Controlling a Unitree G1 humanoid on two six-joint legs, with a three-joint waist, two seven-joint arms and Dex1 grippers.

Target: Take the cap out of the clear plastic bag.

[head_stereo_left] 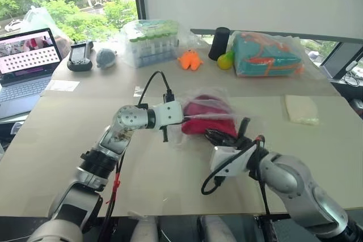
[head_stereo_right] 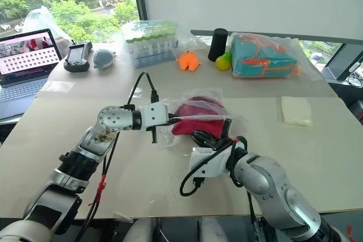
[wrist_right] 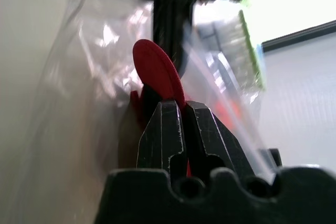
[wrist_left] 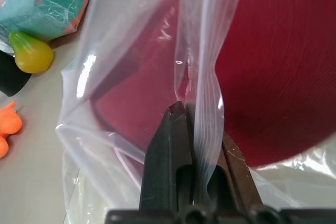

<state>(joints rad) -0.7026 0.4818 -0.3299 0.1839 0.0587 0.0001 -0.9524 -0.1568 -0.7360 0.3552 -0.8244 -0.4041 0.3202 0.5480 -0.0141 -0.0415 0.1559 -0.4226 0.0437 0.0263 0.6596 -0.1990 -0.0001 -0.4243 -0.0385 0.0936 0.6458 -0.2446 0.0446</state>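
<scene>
In the frame centre, the left tool (wrist_left: 197,129) is pinching the thin, slippery clear plastic bag (head_stereo_left: 227,118); the right tool (wrist_right: 181,114) is pinching the brim of the soft dark red fabric cap (head_stereo_left: 207,118), likely the firmest place to hold.

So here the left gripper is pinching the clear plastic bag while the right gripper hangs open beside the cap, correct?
Not quite. The left gripper is indeed shut on the clear plastic bag, but the right gripper is not open: the right wrist view shows its fingers closed on the red edge of the cap, at the bag's mouth.
</scene>
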